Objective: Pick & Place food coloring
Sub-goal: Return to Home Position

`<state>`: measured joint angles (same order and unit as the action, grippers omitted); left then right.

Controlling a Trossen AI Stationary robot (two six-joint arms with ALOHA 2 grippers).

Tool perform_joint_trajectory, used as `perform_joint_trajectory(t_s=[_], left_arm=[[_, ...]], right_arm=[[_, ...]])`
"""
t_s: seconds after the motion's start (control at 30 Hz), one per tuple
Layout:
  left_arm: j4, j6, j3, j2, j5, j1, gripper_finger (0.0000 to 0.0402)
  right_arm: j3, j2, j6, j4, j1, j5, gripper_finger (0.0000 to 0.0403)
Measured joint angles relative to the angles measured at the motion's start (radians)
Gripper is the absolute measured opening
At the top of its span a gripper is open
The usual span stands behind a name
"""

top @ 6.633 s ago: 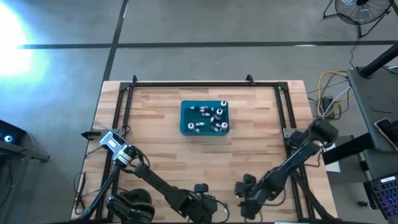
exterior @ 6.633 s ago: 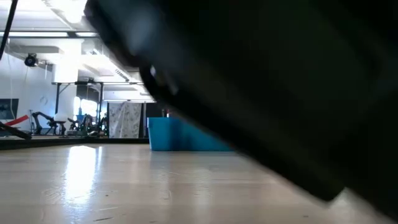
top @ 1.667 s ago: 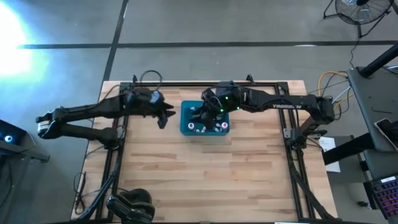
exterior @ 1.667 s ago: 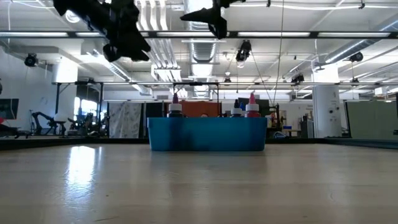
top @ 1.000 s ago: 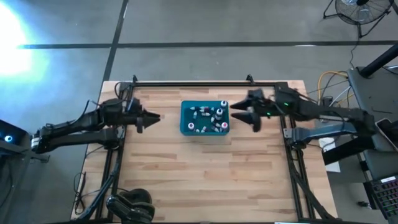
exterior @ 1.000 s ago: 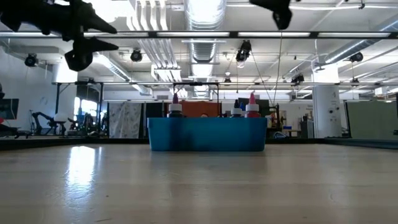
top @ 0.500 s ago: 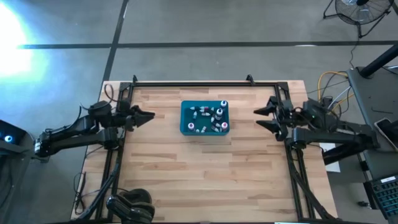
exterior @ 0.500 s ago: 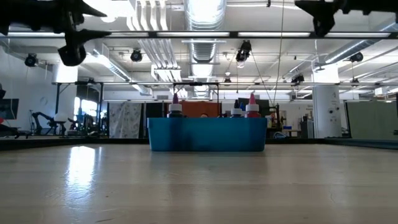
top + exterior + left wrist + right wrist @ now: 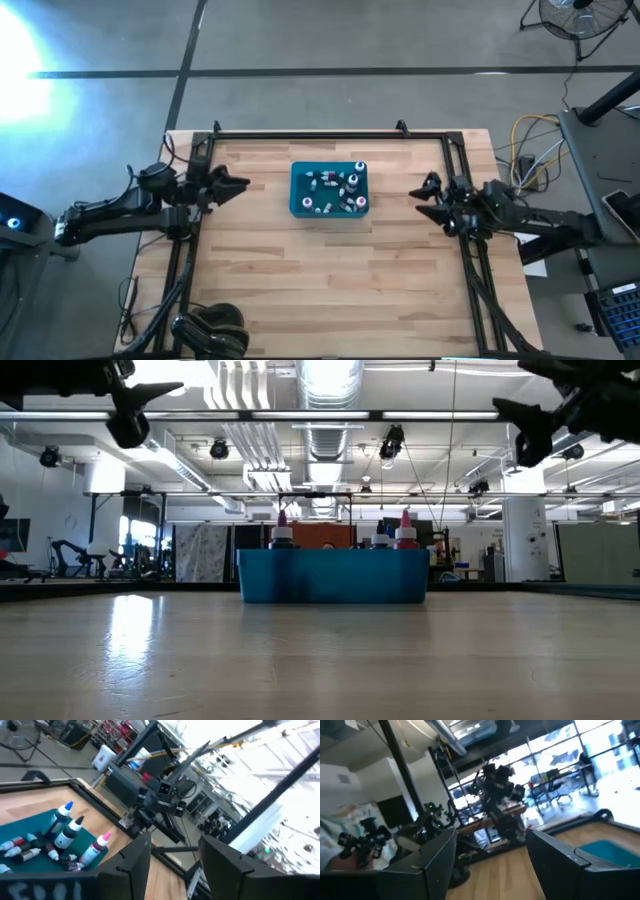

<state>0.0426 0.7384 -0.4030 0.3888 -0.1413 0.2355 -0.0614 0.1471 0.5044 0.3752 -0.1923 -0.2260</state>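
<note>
The food coloring bottles (image 9: 338,190) are several tiny bottles with dark, blue and red bodies and pale caps, in a teal bin (image 9: 298,195) at the table's middle. Some stand and some lie on its floor. In the low view, three capped tops (image 9: 405,530) rise above the bin wall (image 9: 333,577). My left gripper (image 9: 236,184) hovers open above the table, left of the bin, and my right gripper (image 9: 422,195) hovers open to its right. The left wrist view shows the bottles (image 9: 75,827) past the open fingers.
A black metal frame (image 9: 330,135) runs along the far edge and both sides of the wooden table (image 9: 330,280). Bare wood lies around the bin on all sides. In the right wrist view the bin's corner (image 9: 615,851) shows beyond the fingers.
Both arms have risen and come level with the bin on either side. The right gripper has moved toward the table's right edge, farther away and higher. The left gripper has moved well toward the left edge, farther away and higher. Both stayed open; the bin has not moved, but some small bottles in it have.
</note>
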Motion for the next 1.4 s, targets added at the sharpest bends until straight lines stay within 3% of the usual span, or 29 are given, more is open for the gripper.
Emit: perform_joint_trajectory(t_s=[0.1,0.37,0.63,0.97,1.23,1.4], left_arm=[[0.029,-0.022,0.000,0.033,0.019,-0.037,0.0146],[0.069,0.040,0.000,0.110,0.043,-0.067,0.0146],[0.075,0.043,0.005,0.145,0.043,-0.068,0.0146],[0.075,0.044,0.203,-0.033,0.049,-0.075,0.0146],[0.022,0.044,0.390,-0.233,0.051,-0.130,0.0146],[-0.044,0.045,0.381,-0.311,0.099,-0.140,0.0146]], right_arm=[[0.053,-0.004,0.020,0.065,0.000,0.000,0.0233],[0.051,0.021,0.014,-0.084,0.000,-0.005,0.0233],[0.051,0.044,0.013,-0.119,0.000,-0.005,0.0233],[0.052,-0.147,0.012,-0.164,0.040,0.008,0.0233],[0.052,-0.147,0.012,-0.169,0.062,0.009,0.0233],[0.052,-0.147,0.012,-0.167,0.086,0.010,0.0233]])
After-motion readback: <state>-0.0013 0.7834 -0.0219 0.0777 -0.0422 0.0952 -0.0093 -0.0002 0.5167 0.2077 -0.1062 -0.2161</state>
